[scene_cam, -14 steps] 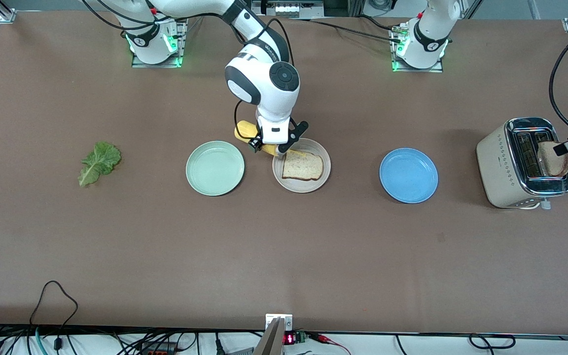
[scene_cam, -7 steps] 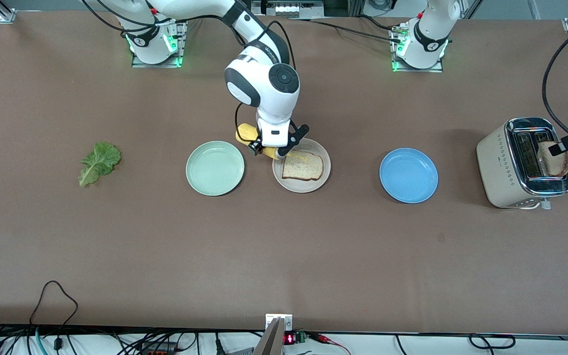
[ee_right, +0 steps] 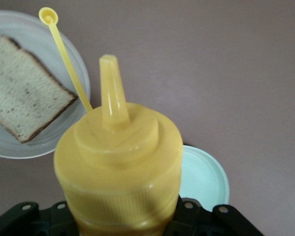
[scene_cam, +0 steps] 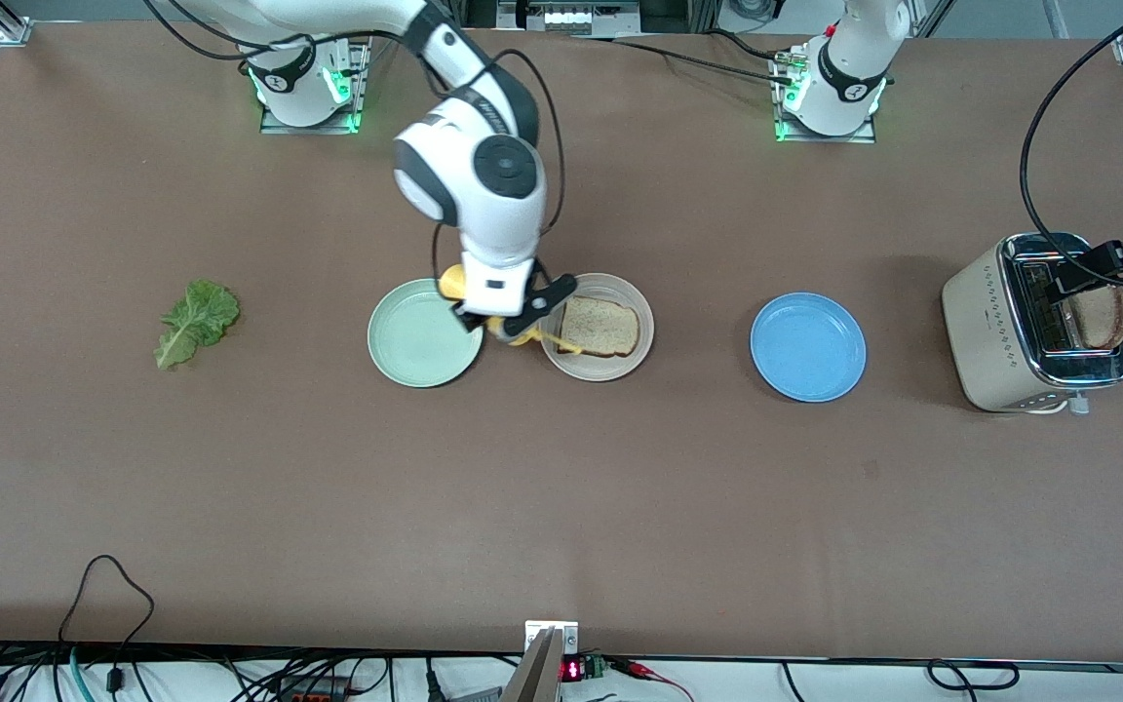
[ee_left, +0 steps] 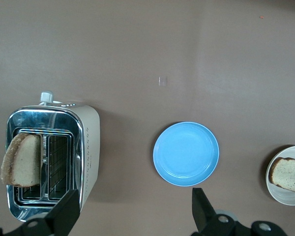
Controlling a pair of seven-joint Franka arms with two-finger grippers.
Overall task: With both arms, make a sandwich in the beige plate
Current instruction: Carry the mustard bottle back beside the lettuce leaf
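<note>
The beige plate [scene_cam: 622, 367] lies mid-table with one bread slice [scene_cam: 600, 327] on it. My right gripper [scene_cam: 508, 320] is shut on a yellow squeeze bottle [scene_cam: 513, 331] and holds it over the gap between the beige plate and a mint-green plate [scene_cam: 422, 333]. In the right wrist view the bottle [ee_right: 120, 162] fills the middle, with the slice [ee_right: 24, 93] on the plate [ee_right: 64, 140] below. A second slice [scene_cam: 1100, 317] stands in a toaster [scene_cam: 995, 327]. My left gripper [scene_cam: 1096, 275] is open above the toaster. A lettuce leaf [scene_cam: 196, 320] lies toward the right arm's end.
A blue plate [scene_cam: 807, 346] lies between the beige plate and the toaster. In the left wrist view the toaster [ee_left: 83, 152], its slice [ee_left: 22, 160], the blue plate [ee_left: 186, 153] and the beige plate [ee_left: 281, 194] show below the open gripper [ee_left: 132, 216].
My right gripper has carried the yellow bottle from the beige plate's rim toward the mint-green plate. My left gripper has shifted over the toaster, away from the slice, which stays in its slot.
</note>
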